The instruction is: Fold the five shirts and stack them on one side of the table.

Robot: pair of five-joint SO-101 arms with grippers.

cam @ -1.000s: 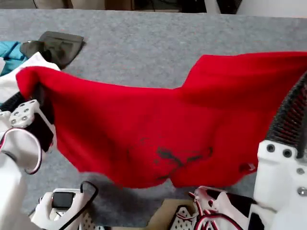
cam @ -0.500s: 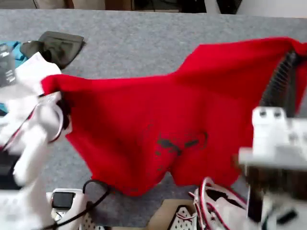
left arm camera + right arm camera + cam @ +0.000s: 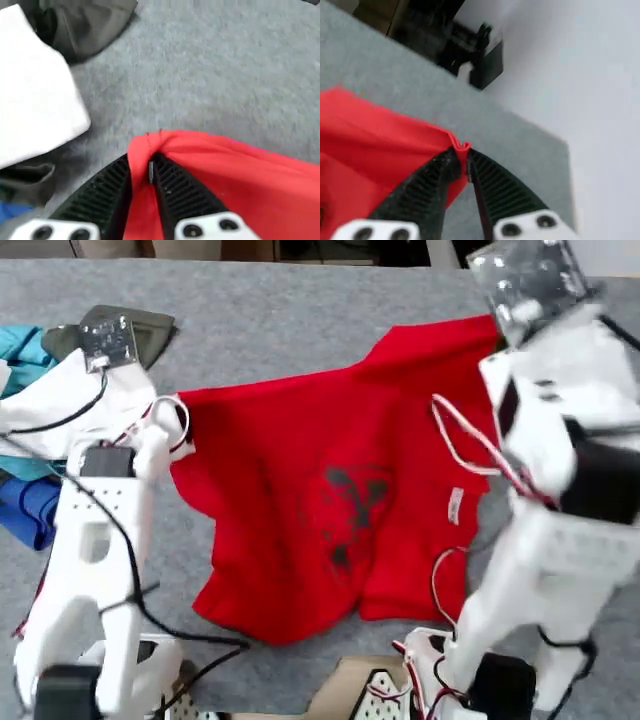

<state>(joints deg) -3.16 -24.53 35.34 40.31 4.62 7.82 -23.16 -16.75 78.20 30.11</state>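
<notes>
High view shows dark print (image 3: pixel 350 505) on red shirt (image 3: pixel 255 455); wrist views show left hand (image 3: pixel 142 164), right hand (image 3: pixel 462 157) pinching it.

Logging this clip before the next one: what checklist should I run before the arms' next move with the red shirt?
1. Grip of left gripper on red shirt edge: ok, shut on cloth.
2. Grip of right gripper on its corner: ok.
3. Shirt flat on table: not ok, near hem looks rumpled.
4. Clear of white shirt: ok, bare table between.
5. Right arm's wires clear of cloth: cannot tell.
</notes>
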